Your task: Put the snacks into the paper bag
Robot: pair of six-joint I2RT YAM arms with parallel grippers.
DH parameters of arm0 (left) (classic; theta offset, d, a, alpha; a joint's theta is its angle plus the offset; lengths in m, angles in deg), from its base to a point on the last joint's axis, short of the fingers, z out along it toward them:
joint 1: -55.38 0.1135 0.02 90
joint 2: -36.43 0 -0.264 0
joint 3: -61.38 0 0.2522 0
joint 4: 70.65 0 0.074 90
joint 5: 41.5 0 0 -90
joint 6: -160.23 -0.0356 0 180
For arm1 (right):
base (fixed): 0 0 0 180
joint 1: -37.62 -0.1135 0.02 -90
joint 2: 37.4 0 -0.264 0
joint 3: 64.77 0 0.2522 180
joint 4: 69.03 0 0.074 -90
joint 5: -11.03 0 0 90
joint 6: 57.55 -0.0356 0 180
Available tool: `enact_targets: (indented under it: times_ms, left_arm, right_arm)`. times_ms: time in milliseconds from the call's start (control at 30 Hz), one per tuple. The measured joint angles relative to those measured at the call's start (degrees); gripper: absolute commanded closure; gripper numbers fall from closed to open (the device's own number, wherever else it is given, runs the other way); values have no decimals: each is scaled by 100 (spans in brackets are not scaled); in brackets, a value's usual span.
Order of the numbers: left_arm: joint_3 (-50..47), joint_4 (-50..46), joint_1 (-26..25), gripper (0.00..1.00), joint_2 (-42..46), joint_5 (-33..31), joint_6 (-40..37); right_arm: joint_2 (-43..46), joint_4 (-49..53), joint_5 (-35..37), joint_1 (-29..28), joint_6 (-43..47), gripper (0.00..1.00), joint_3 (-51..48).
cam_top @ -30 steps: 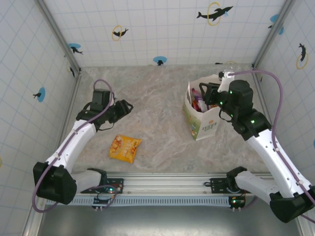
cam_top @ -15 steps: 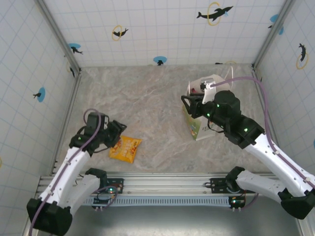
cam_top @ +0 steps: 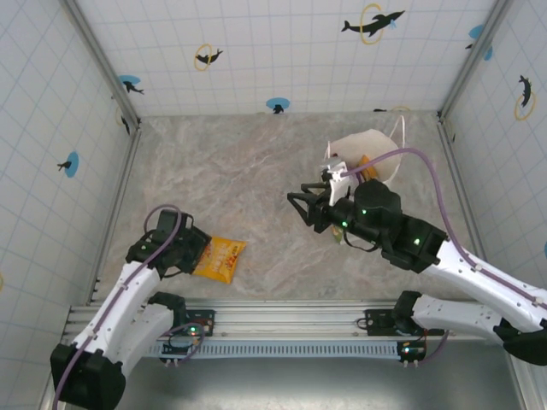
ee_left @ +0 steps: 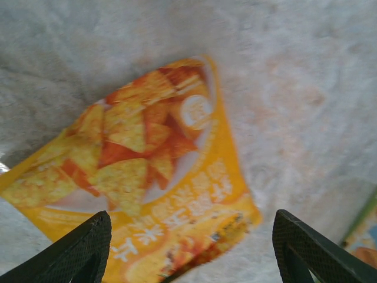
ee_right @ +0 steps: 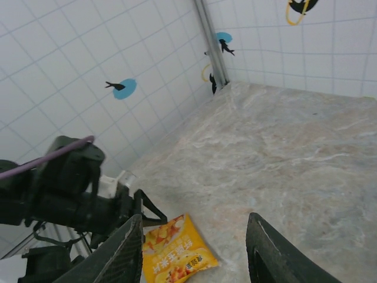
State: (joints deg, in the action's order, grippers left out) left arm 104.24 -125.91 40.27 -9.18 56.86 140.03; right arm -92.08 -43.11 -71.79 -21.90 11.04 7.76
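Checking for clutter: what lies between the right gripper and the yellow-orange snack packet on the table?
Only bare marble table between the right gripper and the yellow-orange snack packet; the top view shows it, the right wrist view too.

Yellow-orange snack packet point(ee_left: 147, 177) printed with golden triangular chips and white lettering, grey-beige marbled table point(cam_top: 248, 171), cream-white paper bag point(cam_top: 369, 141), white grid-lined walls point(cam_top: 282, 51) dotted with black dolphin, blue disc and yellow ring stickers point(cam_top: 373, 23), purple cable point(ee_right: 47, 157)
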Motion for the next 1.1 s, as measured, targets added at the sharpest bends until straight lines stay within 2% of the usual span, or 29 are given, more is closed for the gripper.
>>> enact_targets:
  times_ms: [167, 433, 700, 833, 967, 1100]
  left_arm:
    - [-334, 205, 0, 27, -361, 153, -105]
    - [-625, 1126, -101, 28, -780, 691, -31]
    - [-601, 2286, -859, 28, -1438, 933, 374]
    - [-264, 2553, -1235, 27, -1989, 994, 372]
    - [376, 2382, -1266, 27, -2216, 979, 116]
    - [925, 2122, -1261, 28, -2083, 870, -236]
  right_arm:
    - [-131, -109, 118, -238, 0, 51, -35]
    - [-229, -149, 197, -328, -9, 51, -35]
    - [-448, -326, 225, -444, -136, 52, -46]
    - [-656, -321, 278, -503, -289, 52, -46]
    - [-857, -199, 413, -546, -479, 52, -42]
    - [-1156, 57, 542, -640, -621, 52, 57]
